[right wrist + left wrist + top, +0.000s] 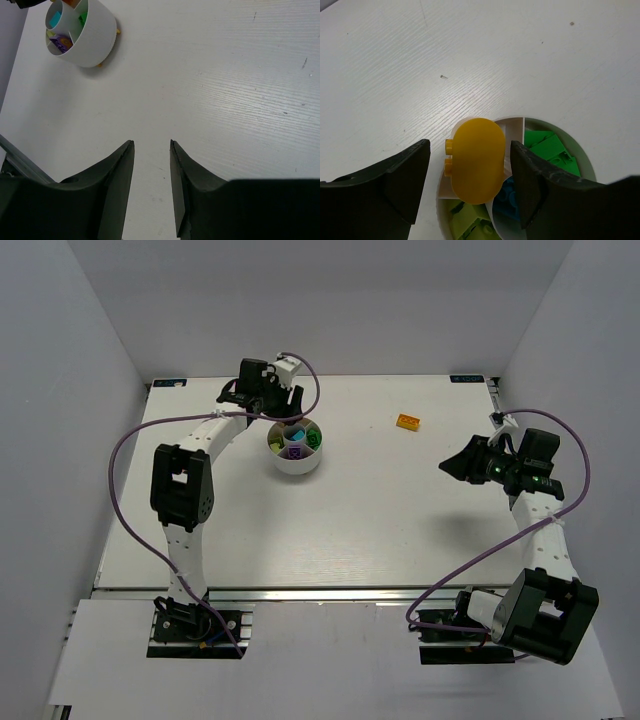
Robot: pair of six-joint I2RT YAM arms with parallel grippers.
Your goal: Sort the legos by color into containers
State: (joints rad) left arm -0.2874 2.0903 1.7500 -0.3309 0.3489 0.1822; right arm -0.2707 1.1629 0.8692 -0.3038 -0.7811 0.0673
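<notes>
**Bench** (350,530): we log the middle and near stretch as bare between the two arms, an open passage.

**Dish** (296,466): the one tall obstacle, left of centre toward the far side. The left hand (470,166) hangs over its far rim and blocks approach from above there.

**Rounded yellow brick** (475,160): we note it between that hand's parted fingers, a gap on either side.

**Orange brick** (407,421): low, far right, well apart from the dish, free all round.

**Right hand** (151,150): over the right side, with a narrow slot between its fingers.

**Walls** (60,390): we count three, closing left, right and far.

**Purple cables** (118,465): these loop outward beside each arm.
</notes>
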